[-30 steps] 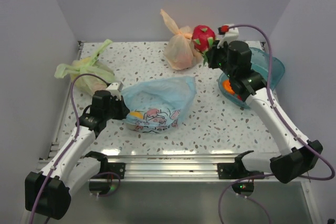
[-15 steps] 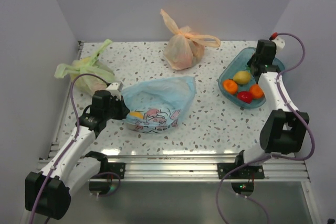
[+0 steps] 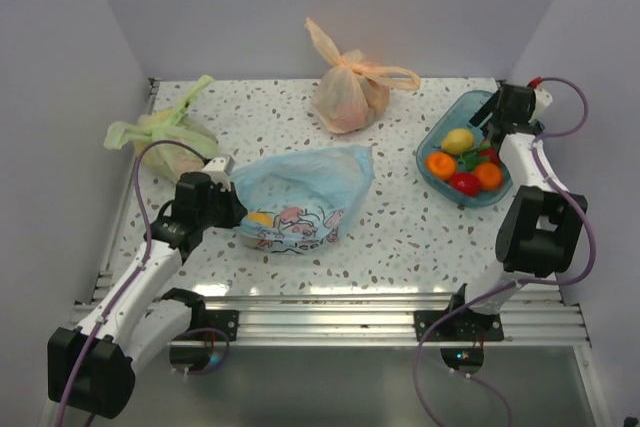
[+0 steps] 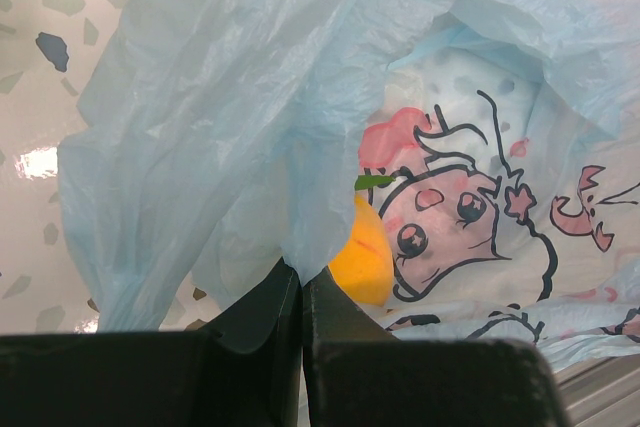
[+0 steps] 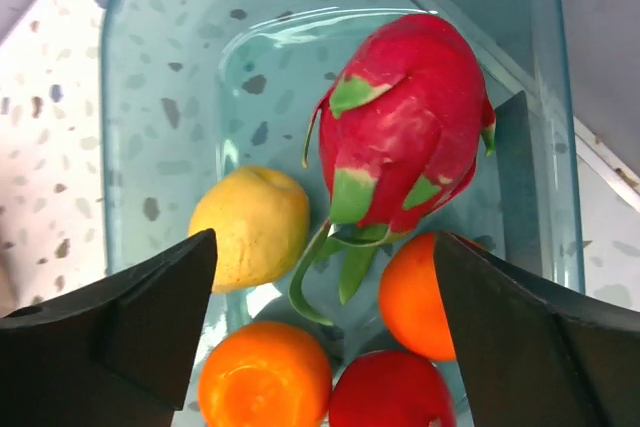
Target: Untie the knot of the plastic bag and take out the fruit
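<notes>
speckled table point(image 3: 400, 237), walled on three sides: left gripper point(image 4: 302, 287) is pinching the plastic bag point(image 3: 310, 187) at its left end, jaws clenched on the film.
bag is lying mid-table, bare tabletop showing between it and the blue tray point(image 5: 150, 67) by the right wall; one yellow fruit point(image 4: 362, 257) is sitting inside it. right gripper point(image 5: 325, 247) is hanging released over the tray, which is holding five fruits point(image 5: 405, 137).
</notes>
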`<state>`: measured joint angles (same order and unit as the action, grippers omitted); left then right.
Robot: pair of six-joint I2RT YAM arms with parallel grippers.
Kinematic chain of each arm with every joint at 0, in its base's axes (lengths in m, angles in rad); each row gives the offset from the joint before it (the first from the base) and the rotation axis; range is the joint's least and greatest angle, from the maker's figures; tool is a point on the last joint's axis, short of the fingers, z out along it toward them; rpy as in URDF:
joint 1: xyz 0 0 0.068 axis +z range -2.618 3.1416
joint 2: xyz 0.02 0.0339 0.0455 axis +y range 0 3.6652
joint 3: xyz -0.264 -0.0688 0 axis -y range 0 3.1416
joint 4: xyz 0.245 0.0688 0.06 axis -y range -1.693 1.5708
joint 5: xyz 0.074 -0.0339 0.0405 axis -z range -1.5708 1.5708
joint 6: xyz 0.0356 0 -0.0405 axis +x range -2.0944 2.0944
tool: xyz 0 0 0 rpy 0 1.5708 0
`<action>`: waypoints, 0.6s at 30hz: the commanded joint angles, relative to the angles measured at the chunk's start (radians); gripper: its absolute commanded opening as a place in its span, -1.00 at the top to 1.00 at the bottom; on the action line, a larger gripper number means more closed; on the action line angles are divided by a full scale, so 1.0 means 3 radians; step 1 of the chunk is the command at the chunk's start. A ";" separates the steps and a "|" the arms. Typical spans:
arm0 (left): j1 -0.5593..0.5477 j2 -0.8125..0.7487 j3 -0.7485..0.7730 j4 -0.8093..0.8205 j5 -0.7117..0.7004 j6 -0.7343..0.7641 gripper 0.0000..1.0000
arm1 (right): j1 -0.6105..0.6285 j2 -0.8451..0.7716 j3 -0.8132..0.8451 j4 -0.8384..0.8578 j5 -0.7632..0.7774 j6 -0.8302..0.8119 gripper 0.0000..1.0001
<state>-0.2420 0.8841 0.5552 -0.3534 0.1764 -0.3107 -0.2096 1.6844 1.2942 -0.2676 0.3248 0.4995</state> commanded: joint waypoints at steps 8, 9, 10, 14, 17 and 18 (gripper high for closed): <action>0.0019 -0.0007 0.0077 0.0130 0.0000 0.0033 0.89 | 0.0549 -0.0828 0.0145 -0.0146 -0.0520 -0.0351 -0.92; 0.0024 -0.0007 0.0077 0.0130 -0.0005 0.0028 0.89 | 0.0631 -0.0920 0.0145 -0.0161 -0.0616 -0.0386 -0.92; 0.0024 -0.0002 0.0077 0.0125 -0.0005 0.0023 0.89 | 0.0698 -0.0961 0.0140 -0.0161 -0.0663 -0.0417 -0.92; 0.0024 -0.0007 0.0072 0.0125 -0.0031 0.0023 0.89 | 0.1402 -0.1094 0.0170 -0.0202 -0.0822 -0.0677 -0.92; 0.0024 -0.0002 0.0072 0.0125 -0.0036 0.0018 0.89 | 0.1832 -0.1141 0.0191 -0.0177 -0.1062 -0.0775 -0.91; 0.0024 0.0003 0.0072 0.0130 -0.0031 0.0018 0.89 | 0.1940 -0.1146 0.0196 -0.0177 -0.1067 -0.0796 -0.91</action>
<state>-0.2420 0.8841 0.5552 -0.3534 0.1745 -0.3111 0.2859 1.3693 1.3132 -0.3004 0.0826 0.3286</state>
